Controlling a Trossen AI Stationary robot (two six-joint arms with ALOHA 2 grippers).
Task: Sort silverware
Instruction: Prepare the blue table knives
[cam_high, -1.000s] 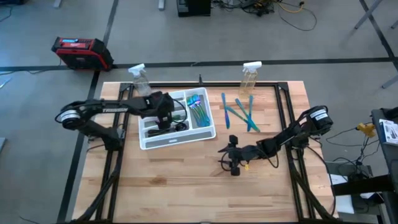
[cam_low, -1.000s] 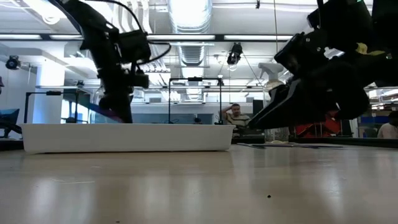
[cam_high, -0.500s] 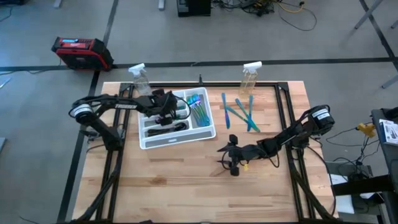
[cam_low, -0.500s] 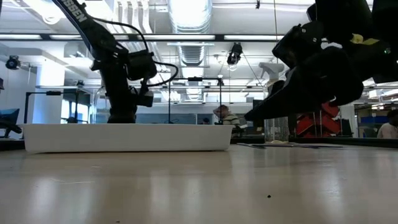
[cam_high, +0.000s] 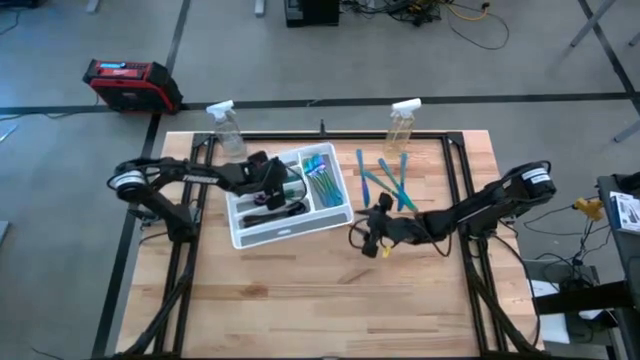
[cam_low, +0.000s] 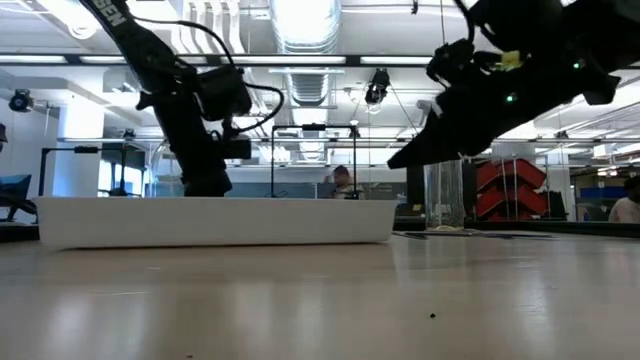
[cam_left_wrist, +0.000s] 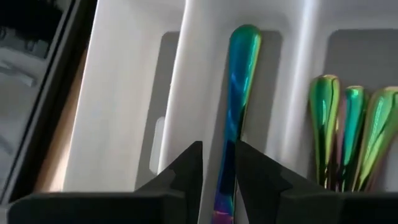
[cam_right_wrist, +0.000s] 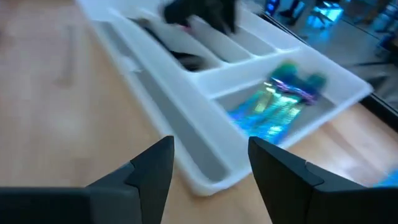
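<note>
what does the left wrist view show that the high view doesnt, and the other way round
Only the left wrist view: one iridescent utensil lying lengthwise in a narrow tray slot, between the left gripper's slightly parted jaws, and green-gold handles bunched in the next slot.

Only the high view: the whole table, two spray bottles at its far edge, loose blue utensils on the wood right of the tray, and the right gripper with open jaws, raised near the tray's corner.

Both: the white tray with sorted silverware inside.

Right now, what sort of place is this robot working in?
Probably a robotics lab or workshop: a wooden table on a bare concrete floor, exposed ceiling ducts overhead, and a red toolbox near loose cables.
</note>
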